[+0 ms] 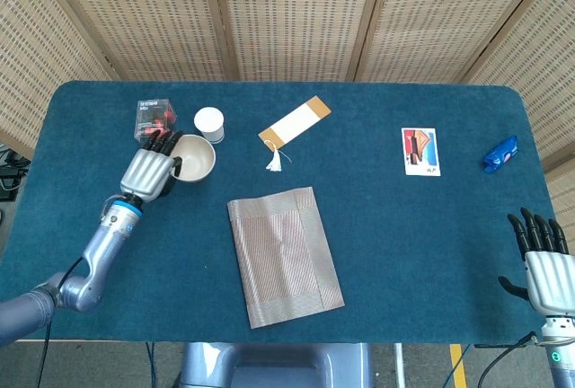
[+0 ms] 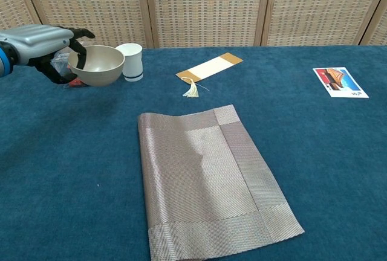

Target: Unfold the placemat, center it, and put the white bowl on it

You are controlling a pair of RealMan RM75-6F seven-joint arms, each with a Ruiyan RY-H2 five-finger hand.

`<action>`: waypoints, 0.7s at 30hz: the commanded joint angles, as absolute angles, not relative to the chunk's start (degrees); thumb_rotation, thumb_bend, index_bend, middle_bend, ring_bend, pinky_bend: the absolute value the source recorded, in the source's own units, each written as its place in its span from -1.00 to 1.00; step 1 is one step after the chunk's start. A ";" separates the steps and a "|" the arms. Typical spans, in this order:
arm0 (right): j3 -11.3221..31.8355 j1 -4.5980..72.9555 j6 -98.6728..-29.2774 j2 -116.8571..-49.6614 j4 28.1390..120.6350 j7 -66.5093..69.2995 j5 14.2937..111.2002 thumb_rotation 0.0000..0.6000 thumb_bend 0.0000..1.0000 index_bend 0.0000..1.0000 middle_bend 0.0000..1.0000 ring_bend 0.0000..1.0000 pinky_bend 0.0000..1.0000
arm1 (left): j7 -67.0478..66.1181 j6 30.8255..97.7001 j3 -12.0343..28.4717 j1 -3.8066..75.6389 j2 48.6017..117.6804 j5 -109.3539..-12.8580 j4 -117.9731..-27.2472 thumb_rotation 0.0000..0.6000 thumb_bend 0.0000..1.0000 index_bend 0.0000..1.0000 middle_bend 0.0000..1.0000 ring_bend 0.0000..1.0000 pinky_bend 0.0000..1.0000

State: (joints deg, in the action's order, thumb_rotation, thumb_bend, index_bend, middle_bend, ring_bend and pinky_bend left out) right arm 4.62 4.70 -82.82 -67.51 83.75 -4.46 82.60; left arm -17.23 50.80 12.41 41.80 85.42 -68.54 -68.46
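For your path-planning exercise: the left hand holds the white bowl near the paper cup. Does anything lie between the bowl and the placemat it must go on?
Nothing visible does. The left hand holds the white bowl beside the paper cup and clear box, both on its far side. Only bare table separates the bowl from the placemat.

The placemat (image 2: 208,179) is coarse woven cloth; the bowl (image 2: 97,65) is smooth and glossy; the table (image 1: 404,244) is napped blue fabric.

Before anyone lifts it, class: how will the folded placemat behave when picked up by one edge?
The placemat looks like thin woven cloth lying flat, so it will probably droop, not stay stiff. It seems light. Being folded, its layers may fall open.
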 commanded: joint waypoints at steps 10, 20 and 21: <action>4.48 4.91 -82.60 -68.16 83.62 -5.78 82.58 1.00 -1.00 -0.86 -1.00 -1.00 -1.00 | -6.54 45.50 12.12 44.37 92.31 -68.96 -51.90 1.00 0.05 0.34 -1.00 -1.00 -1.00; 4.42 4.99 -82.15 -68.40 83.06 -5.94 82.24 1.00 -1.00 -0.86 -1.00 -1.00 -1.00 | -1.37 44.95 11.76 45.65 96.86 -70.48 -47.09 1.00 -0.05 -0.21 -1.00 -1.00 -1.00; 4.42 5.00 -82.09 -68.41 83.00 -5.92 82.19 1.00 -1.00 -0.86 -1.00 -1.00 -1.00 | -1.17 44.94 11.47 45.73 97.14 -70.85 -46.64 1.00 -0.10 -0.49 -1.00 -1.00 -1.00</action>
State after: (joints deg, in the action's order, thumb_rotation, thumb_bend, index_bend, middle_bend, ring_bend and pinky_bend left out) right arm 4.42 5.00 -82.10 -68.41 83.02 -5.93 82.20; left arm -1.62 44.83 11.80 45.52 96.66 -70.33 -47.22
